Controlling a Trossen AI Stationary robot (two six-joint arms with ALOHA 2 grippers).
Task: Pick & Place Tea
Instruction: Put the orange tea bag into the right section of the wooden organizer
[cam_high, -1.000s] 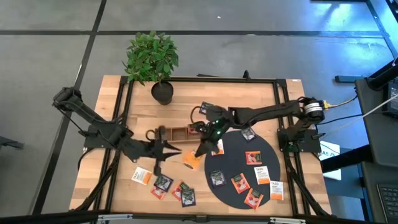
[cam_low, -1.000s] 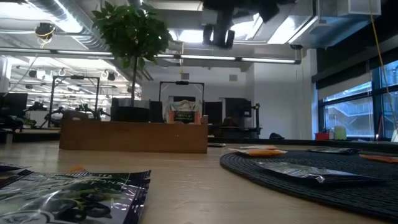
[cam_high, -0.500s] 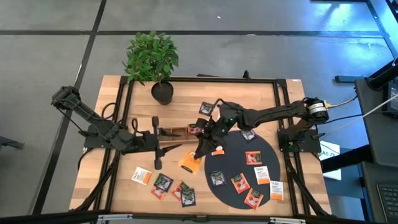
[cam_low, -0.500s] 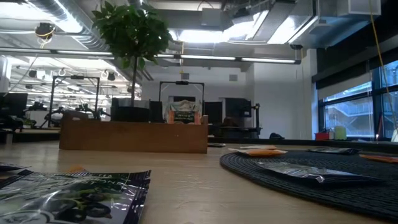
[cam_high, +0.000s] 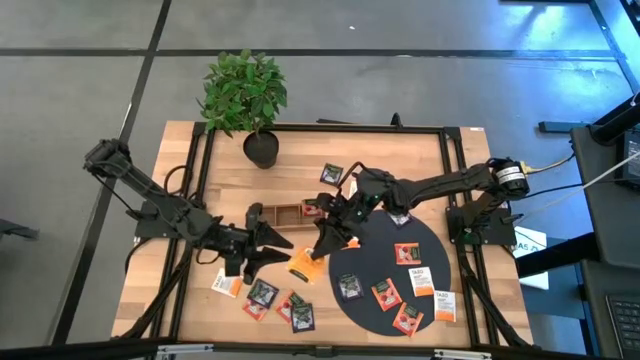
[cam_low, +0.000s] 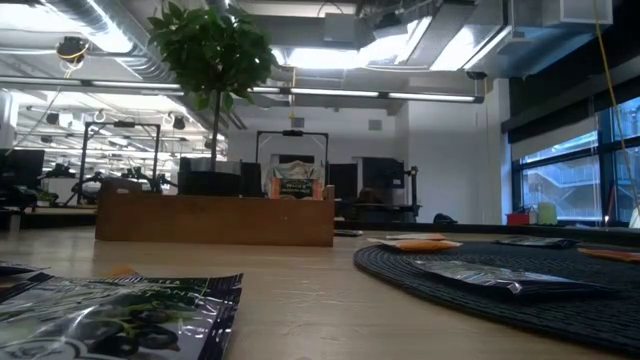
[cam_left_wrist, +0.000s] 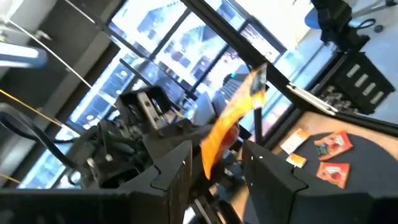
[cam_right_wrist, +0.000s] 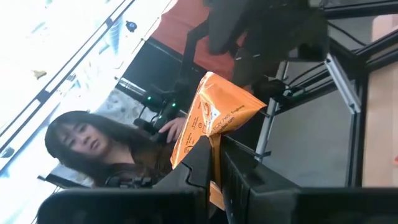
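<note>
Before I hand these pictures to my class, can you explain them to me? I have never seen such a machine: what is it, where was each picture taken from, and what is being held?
These show one moment seen by four cameras. The machine is a pair of dark robot arms at a wooden table. One camera looks straight down from above, one sits at table-top height looking across into the room, and one rides on each arm's wrist.

On the table are a potted plant, a brown wooden tray, a round black mat and many small tea sachets, some on the mat, some on bare wood.

The right gripper is shut on an orange sachet, lifted above the table. The left gripper is open, close beside that sachet, facing it. A person shows in the room beyond in the right wrist view.
</note>
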